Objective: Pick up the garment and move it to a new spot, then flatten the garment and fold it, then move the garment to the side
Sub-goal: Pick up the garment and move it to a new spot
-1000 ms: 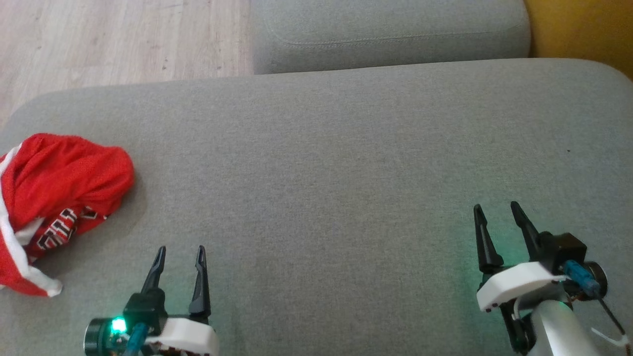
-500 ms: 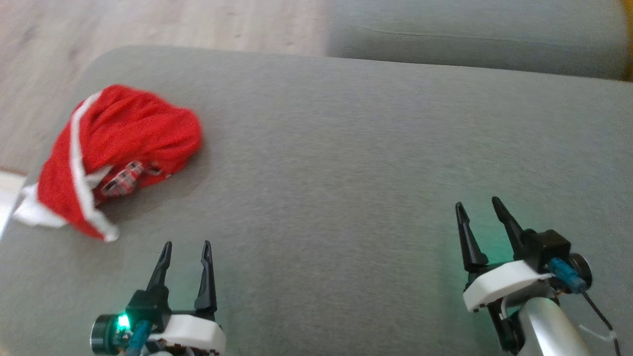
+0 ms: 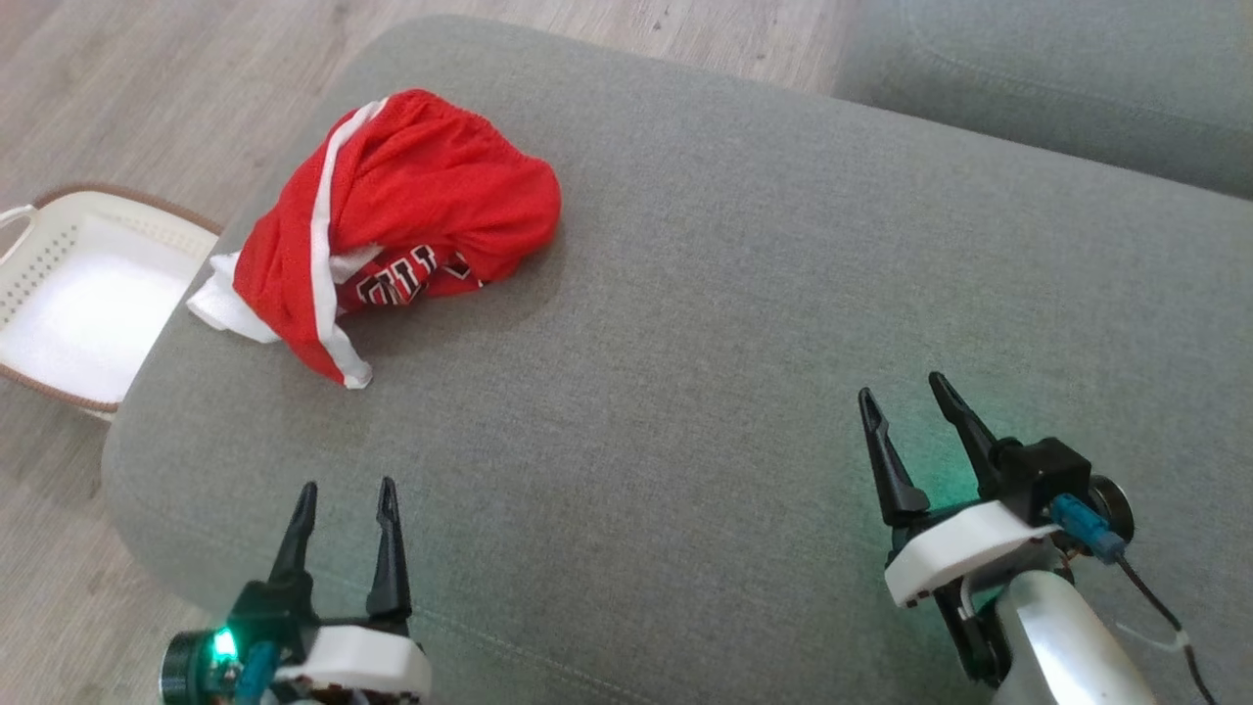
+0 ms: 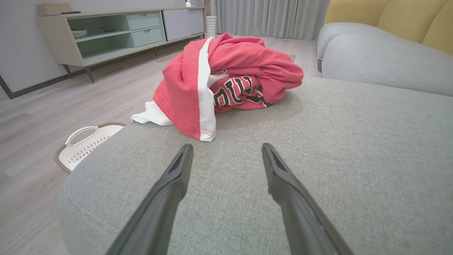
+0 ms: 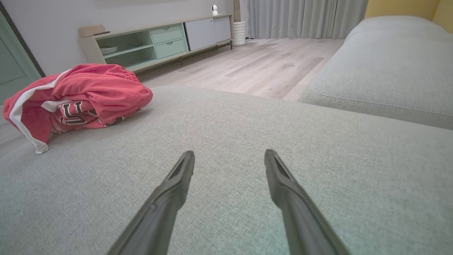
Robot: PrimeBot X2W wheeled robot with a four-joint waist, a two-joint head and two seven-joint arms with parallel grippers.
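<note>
Nothing of the task looks begun. The garment (image 3: 411, 211), red mesh with white trim and lettering, lies bunched in a heap near the far left corner of the grey sofa cushion (image 3: 685, 343). One white edge spills toward the side where a white basket (image 3: 34, 279) stands on the floor. My left gripper (image 3: 348, 485) hovers over the cushion's near left edge, fingers spread wide and empty, pointing toward the heap with bare fabric between. My right gripper (image 3: 901, 386), just as wide and empty, hangs well apart on the right. I judge that everything is left to do: the pick-up and move to a new spot, the flattening, the fold, and the shift aside. My left arm seems better placed to reach first.
</note>
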